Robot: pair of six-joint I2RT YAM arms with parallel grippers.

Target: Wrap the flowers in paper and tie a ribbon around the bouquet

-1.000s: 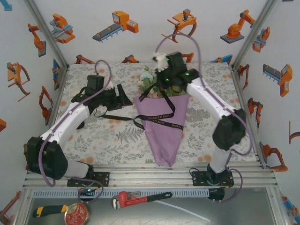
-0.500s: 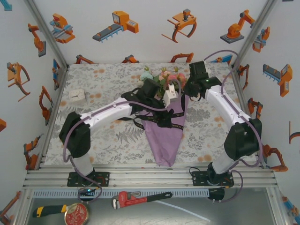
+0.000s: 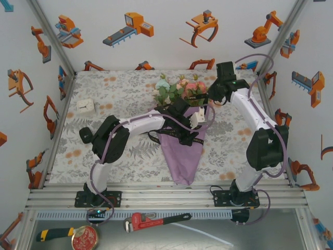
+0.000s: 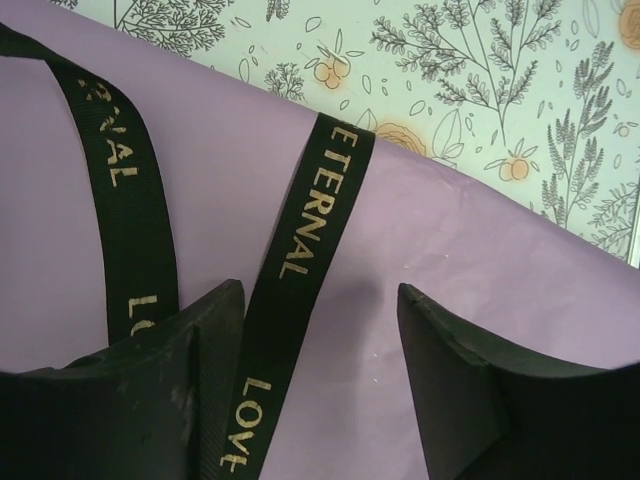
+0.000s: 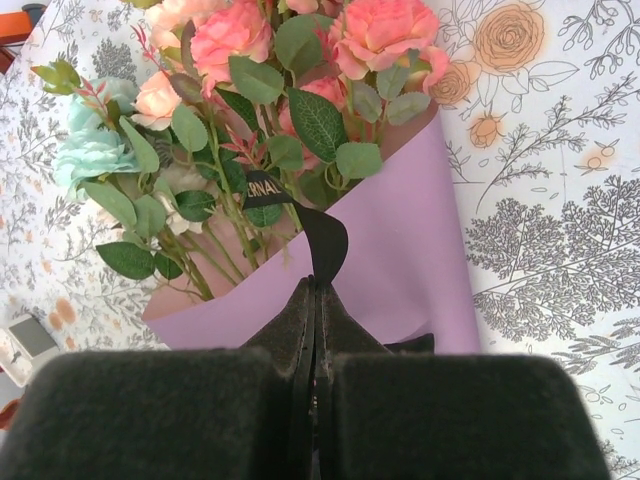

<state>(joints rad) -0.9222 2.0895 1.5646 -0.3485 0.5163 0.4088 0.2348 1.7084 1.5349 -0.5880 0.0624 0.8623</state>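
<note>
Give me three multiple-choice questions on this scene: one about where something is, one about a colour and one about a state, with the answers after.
1. The bouquet lies:
A) on the table, blooms toward the far edge
B) on the floor beneath the table
C) upright in a vase

2. The ribbon is:
A) red
B) white
C) black with light lettering

3. The right hand is:
A) open above the blooms
B) shut on the ribbon
C) shut on a stem

Answers:
1 A: the top view shows the bouquet flat on the table.
2 C: the left wrist view shows a black band with pale letters.
3 B: its fingers meet, with the ribbon pinched between them.
</note>
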